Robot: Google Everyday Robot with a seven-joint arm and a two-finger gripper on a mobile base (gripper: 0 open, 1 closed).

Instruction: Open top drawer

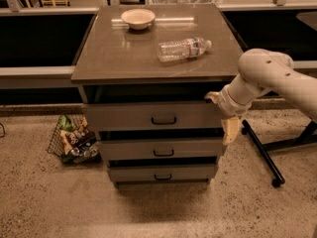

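The top drawer (129,117) is the widest of three grey-brown fronts, with a small black bar handle (164,120) at its centre. It stands slightly out under the cabinet top, with a dark gap above it. My gripper (224,117) is at the drawer's right end, beside the cabinet's right edge, well right of the handle. One cream finger (230,131) hangs down past the drawer's lower corner. The white arm reaches in from the right.
On the cabinet top (114,58) lie a clear plastic bottle (183,48) on its side and a small bowl (137,18). Two narrower drawers (163,152) sit below. A wire basket of snack bags (74,140) stands on the floor at left. A black stand leg (262,155) runs at right.
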